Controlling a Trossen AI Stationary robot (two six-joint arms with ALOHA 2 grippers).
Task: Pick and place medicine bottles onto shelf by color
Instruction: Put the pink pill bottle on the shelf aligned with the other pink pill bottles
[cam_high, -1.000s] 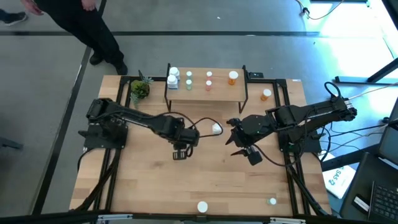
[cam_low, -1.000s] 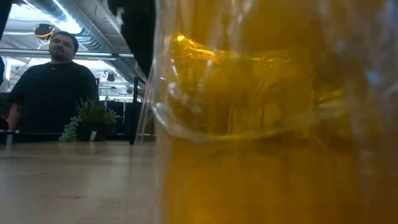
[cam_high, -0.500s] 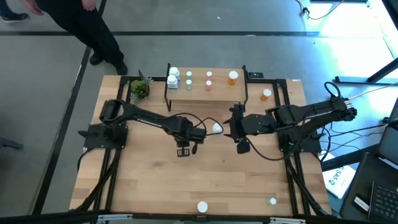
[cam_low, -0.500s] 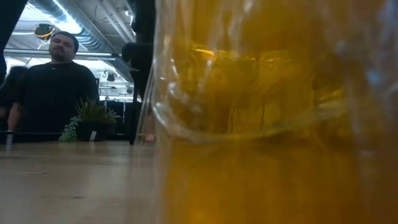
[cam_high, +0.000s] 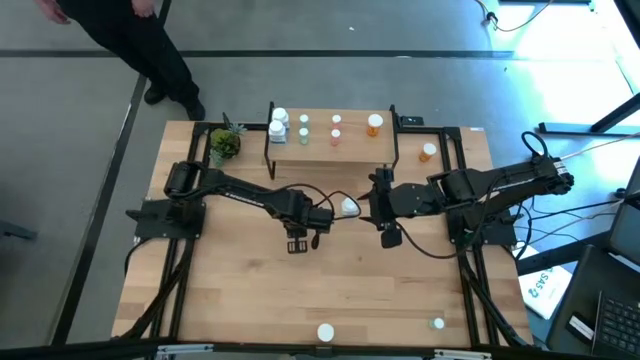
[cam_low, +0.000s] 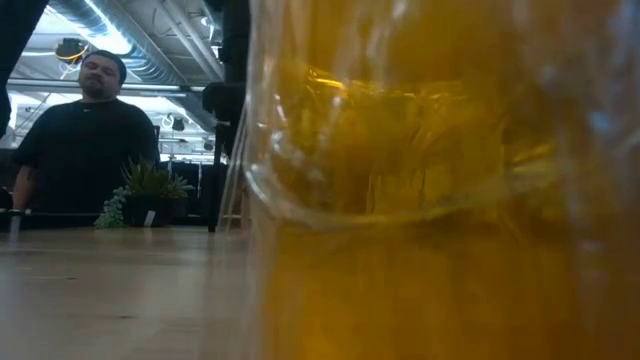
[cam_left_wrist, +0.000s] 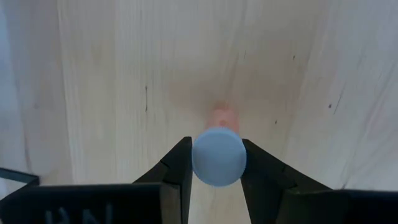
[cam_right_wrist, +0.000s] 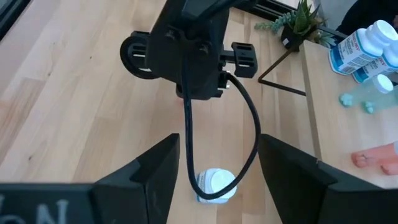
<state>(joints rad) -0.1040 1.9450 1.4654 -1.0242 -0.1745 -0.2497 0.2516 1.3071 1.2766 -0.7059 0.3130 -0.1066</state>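
Observation:
My left gripper (cam_left_wrist: 216, 146) points down over the table's middle (cam_high: 300, 240) and is part open around the white cap of a pink bottle. My right gripper (cam_right_wrist: 217, 143) is open and points slantingly down toward the table's left (cam_high: 372, 205). A white bottle (cam_right_wrist: 214, 185) rests on the table just ahead of its fingertips (cam_high: 347, 207). The shelf (cam_high: 350, 148) at the far side carries white (cam_high: 278, 125), green (cam_high: 304, 130), pink (cam_high: 336, 130) and orange (cam_high: 374, 124) bottles. My left gripper has the pink bottle's white cap between the two fingers, not yet gripped, from above, pointing down. The bottle is upright, with its pink body (cam_left_wrist: 224, 117) below the cap. I cannot tell whether it stands on the table.
An orange bottle (cam_high: 428, 152) stands right of the shelf. A white bottle (cam_high: 326, 332) and a green one (cam_high: 438, 323) stand near the front edge. A potted plant (cam_high: 225, 145) is at the far left. An orange bottle (cam_low: 440, 200) blocks the low view; a person (cam_low: 85, 130) stands behind the table.
My right gripper has swung from pointing toward the near edge to pointing left, moving toward the far side and up to the white bottle. My left gripper has shifted a little toward the table's right.

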